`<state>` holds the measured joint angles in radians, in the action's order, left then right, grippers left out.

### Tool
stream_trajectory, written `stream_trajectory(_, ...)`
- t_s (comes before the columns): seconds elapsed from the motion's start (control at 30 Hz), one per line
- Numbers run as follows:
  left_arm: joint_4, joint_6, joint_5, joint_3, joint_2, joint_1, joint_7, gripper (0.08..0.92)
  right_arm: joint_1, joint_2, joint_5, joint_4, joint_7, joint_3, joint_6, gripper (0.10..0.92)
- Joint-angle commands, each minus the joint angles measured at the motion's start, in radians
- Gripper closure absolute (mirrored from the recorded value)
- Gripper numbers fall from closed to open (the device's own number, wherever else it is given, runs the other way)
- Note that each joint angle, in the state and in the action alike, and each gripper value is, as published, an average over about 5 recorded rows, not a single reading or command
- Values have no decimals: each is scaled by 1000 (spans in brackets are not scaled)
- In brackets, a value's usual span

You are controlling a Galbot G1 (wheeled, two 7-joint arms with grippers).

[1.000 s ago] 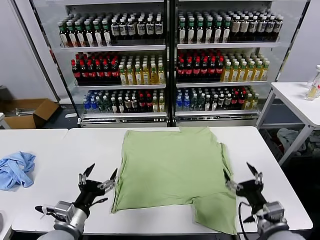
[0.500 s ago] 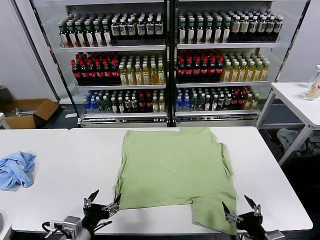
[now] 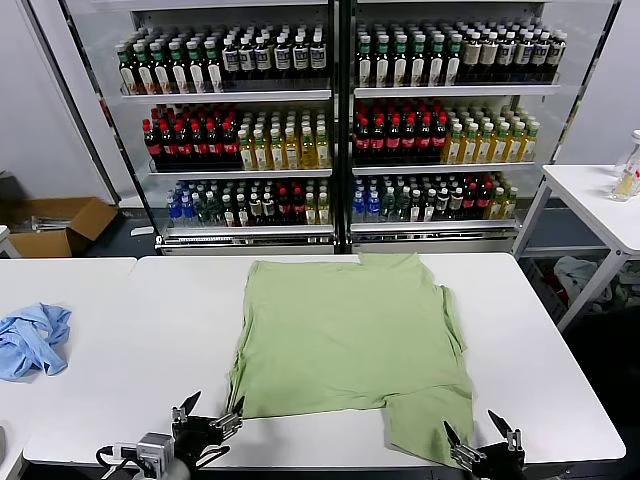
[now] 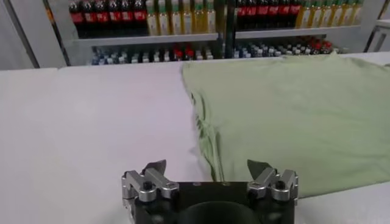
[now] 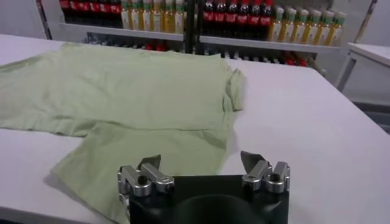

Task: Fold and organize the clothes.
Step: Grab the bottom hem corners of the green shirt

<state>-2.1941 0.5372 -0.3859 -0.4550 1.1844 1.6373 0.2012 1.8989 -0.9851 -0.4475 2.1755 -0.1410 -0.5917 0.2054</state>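
at the near edge of the white table [image 3: 150,340], the left gripper [image 3: 208,415] sits low at the table's front, just off the near left corner of the cloth, its two fingers spread wide apart with nothing between them. the right gripper [image 3: 482,446] sits low at the front right, beside the hanging flap, its fingers likewise spread wide and empty.

just beyond them lies the light green short-sleeved shirt [image 3: 350,340], spread flat on the middle of the table, with one narrower part reaching down to the near edge on the right side. in the left wrist view the shirt [image 4: 292,115] shows small folds along its left edge; the left gripper [image 4: 207,173] is apart from it.

further left, a crumpled light blue cloth [image 3: 30,338] rests on the neighbouring white table, well apart from the shirt.

behind the tables stand glass-fronted coolers [image 3: 340,120] with rows of bottles, and a brown cardboard box [image 3: 55,225] lies on the floor at far left.
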Motion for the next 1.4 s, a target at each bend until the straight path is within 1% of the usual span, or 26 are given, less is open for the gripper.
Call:
stream_trajectory(0.03,25,11,15,39,12,-6,49,177,6,-1,-6,-5,-2,3,-7,203)
stream_trajectory(0.23,35,7,58,59,15,-1,54,179,-2,-4,-15,-13,-17,15,1,203)
stream_trajectory(0.33,36,7,61,64,15,-2,55,216,-6,-7,-34,-16,-18,24,6,237)
stream_trajectory(0.9,47,0,97,97,32,-2,46,700,-47,-17,-61,-36,-3,69,34,725)
stream_trajectory(1.1,51,-34,93,92,33,-10,27,870,-65,-16,-88,-30,3,71,30,888)
stream_trajectory(1.2,42,-52,83,77,29,-14,15,915,-73,-8,-118,-7,13,56,30,919)
stream_trajectory(1.4,-4,-65,53,31,1,5,9,919,-49,26,-181,95,50,-5,67,919)
